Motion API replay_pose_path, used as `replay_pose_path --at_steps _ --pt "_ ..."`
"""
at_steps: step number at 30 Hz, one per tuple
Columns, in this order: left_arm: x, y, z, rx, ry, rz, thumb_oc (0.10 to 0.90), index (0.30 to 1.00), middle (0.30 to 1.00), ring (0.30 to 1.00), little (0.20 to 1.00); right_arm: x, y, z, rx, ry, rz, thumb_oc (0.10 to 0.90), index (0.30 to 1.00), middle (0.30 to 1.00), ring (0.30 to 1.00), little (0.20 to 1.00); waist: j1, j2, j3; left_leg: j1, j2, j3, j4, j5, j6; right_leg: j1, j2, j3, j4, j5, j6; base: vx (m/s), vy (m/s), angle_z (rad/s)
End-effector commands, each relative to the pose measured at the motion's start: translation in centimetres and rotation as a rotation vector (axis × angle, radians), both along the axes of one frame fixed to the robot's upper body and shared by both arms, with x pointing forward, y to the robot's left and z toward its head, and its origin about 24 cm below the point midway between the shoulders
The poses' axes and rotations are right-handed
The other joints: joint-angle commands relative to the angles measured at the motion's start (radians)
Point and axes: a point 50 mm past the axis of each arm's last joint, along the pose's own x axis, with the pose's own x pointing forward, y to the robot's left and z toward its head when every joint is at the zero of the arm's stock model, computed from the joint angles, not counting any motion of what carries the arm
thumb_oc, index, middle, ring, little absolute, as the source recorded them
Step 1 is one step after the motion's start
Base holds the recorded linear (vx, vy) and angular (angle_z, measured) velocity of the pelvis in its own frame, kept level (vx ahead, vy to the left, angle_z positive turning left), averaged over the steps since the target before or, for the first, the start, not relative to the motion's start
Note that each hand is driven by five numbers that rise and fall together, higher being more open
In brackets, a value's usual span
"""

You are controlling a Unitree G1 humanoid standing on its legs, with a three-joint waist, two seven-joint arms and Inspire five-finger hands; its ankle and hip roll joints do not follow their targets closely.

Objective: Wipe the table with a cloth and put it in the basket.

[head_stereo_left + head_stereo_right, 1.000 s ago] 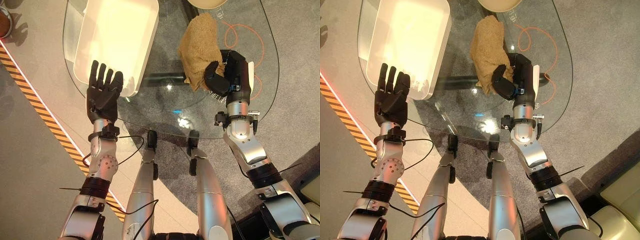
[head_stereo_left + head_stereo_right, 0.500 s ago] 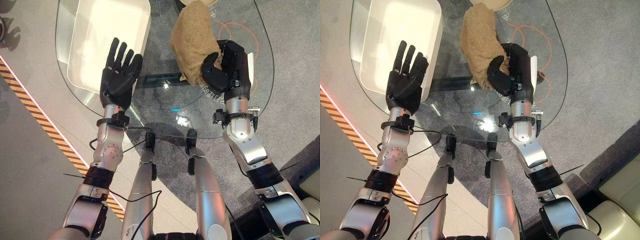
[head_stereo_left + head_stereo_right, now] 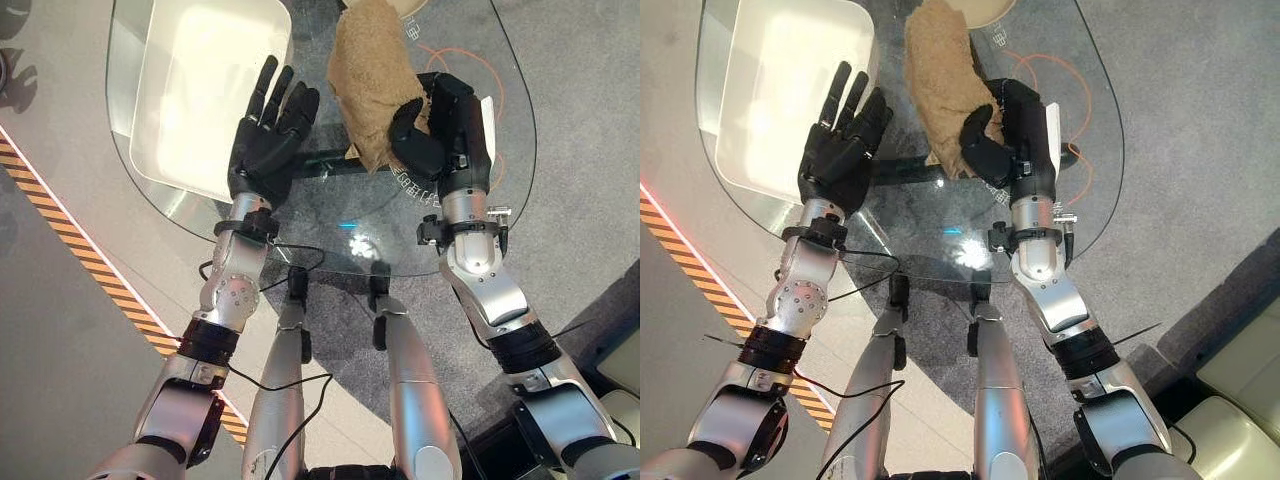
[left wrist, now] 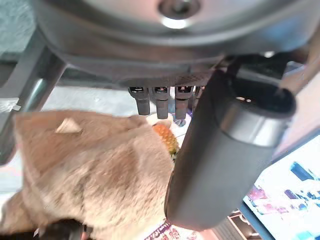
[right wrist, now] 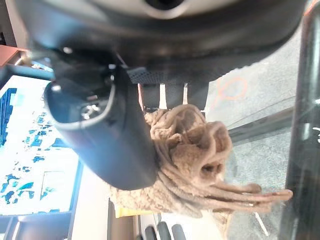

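Observation:
A tan terry cloth [image 3: 372,82] hangs bunched above the glass table [image 3: 330,215], stretching away from me. My right hand [image 3: 440,125] is shut on the cloth's near end, thumb and fingers pinching it [image 5: 190,155]. My left hand [image 3: 268,140] hovers open over the glass, fingers straight, just left of the cloth and beside the white basket [image 3: 200,90]. In the left wrist view the cloth [image 4: 85,170] shows past that hand's thumb [image 4: 225,150].
The white basket sits on the table's far left. An orange cord [image 3: 455,65] loops under the glass at the right. A pale round dish [image 3: 980,10] pokes in at the table's far edge. A black-and-yellow striped line [image 3: 90,260] runs along the floor at left.
My left hand has swung right, from the basket's near corner towards the cloth. The right hand keeps its hold on the cloth. The camera has shifted a little.

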Motion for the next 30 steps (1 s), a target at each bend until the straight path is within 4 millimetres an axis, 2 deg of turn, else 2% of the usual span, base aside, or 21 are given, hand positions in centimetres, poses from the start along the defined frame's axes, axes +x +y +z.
replay_pose_path --at_steps 1,9,13,30 --pt "-1.4 -1.3 6.1 -0.046 -0.253 -0.092 0.800 0.900 0.900 0.900 0.900 -5.4 3.3 9.1 0.059 -0.511 0.238 0.100 0.300 0.300 0.300 0.200 0.003 -0.022 -0.029 0.033 -0.063 0.099 0.033 -0.067 0.056 0.074 0.081 -0.024 -0.038 -0.031 0.005 0.00 0.000 0.00" --pt "-1.5 -2.6 6.8 -0.053 -0.254 -0.167 0.800 0.900 0.900 0.900 0.900 -5.4 4.0 9.3 0.020 -0.508 0.285 0.100 0.300 0.300 0.300 0.200 -0.001 -0.022 -0.029 0.040 -0.063 0.101 0.027 -0.067 0.052 0.083 0.077 -0.024 -0.048 -0.030 0.007 0.00 0.000 0.00" --pt "-1.3 -2.8 6.9 -0.046 -0.231 -0.145 0.800 0.900 0.900 0.900 0.900 -5.5 4.4 9.4 0.006 -0.515 0.308 0.100 0.300 0.300 0.300 0.200 -0.003 -0.024 -0.029 0.039 -0.064 0.100 0.027 -0.067 0.051 0.082 0.077 -0.024 -0.049 -0.029 0.008 0.00 0.000 0.00" --pt "-0.9 -1.6 7.7 -0.066 -0.261 -0.037 0.800 0.900 0.900 0.900 0.900 -5.5 4.8 9.6 -0.041 -0.518 0.348 0.100 0.300 0.300 0.300 0.200 -0.003 -0.025 -0.029 0.032 -0.063 0.096 0.029 -0.064 0.045 0.080 0.074 -0.026 -0.053 -0.029 0.010 0.00 0.000 0.00"
